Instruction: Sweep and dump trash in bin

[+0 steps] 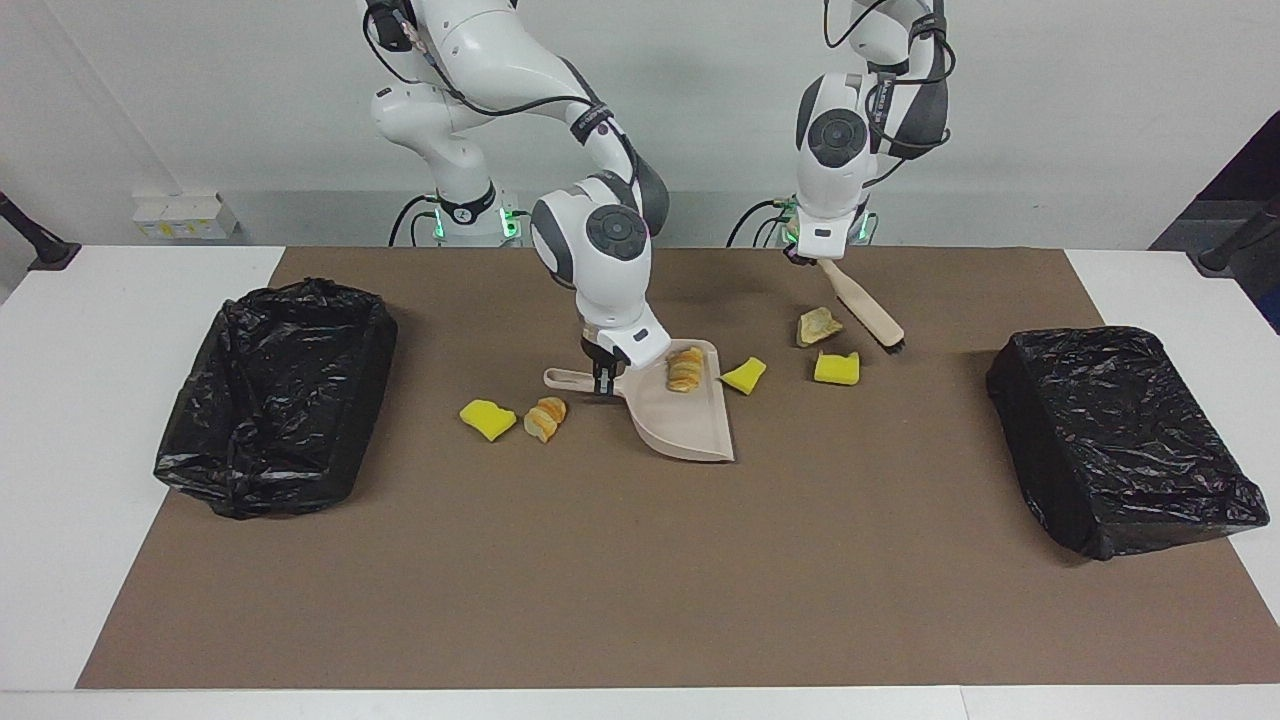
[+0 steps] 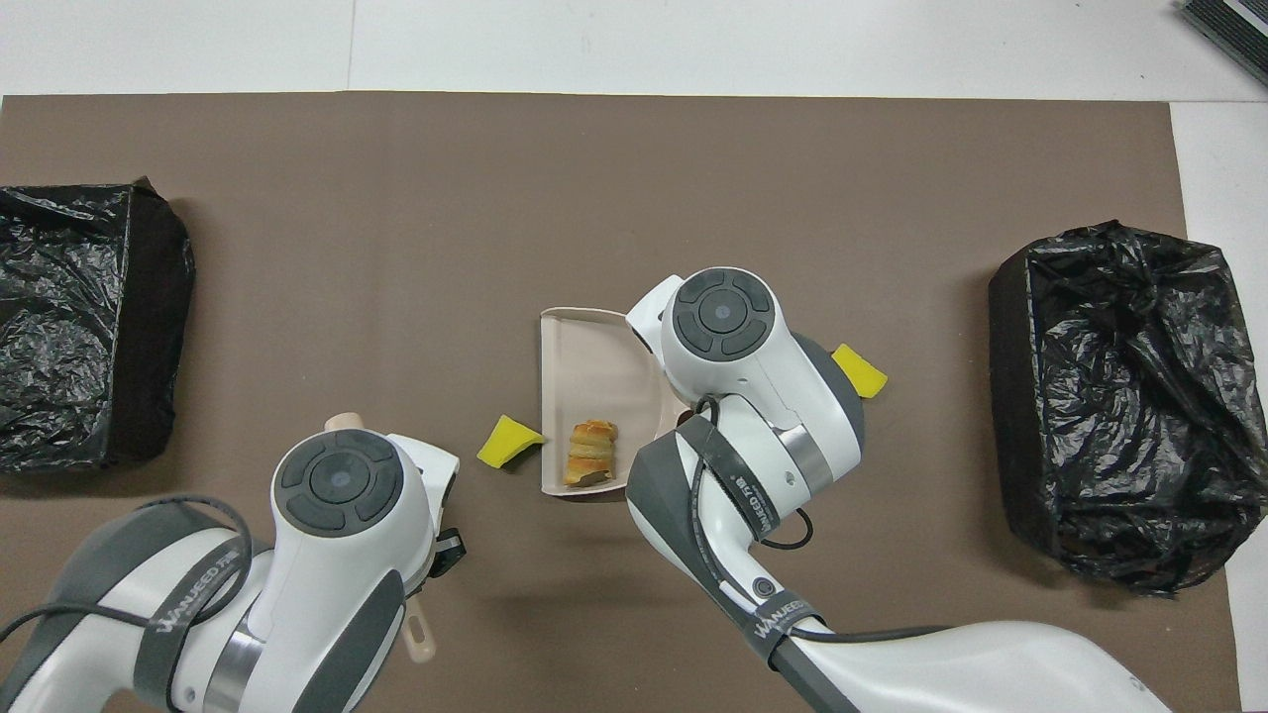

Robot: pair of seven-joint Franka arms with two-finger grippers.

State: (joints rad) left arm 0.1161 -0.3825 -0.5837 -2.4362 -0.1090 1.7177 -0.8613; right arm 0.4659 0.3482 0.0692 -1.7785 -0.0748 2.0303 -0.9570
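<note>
Six trash pieces (image 1: pixel 838 368) (one in dustpan (image 1: pixel 690 425)), two bins (image 1: pixel 275 380).

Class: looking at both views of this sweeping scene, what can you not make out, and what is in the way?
- Overhead view: left arm hides brush and two trash pieces.
- Overhead view: right arm covers dustpan handle and bread piece.
- Facing view: bin opening cannot be seen.

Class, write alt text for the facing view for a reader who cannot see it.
The right tool grips a beige dustpan holding one bread piece, while the left tool holds a brush raised over the brown mat. Yellow sponge wedges and bread chunks lie beside the pan, between two black-bagged bins.
</note>
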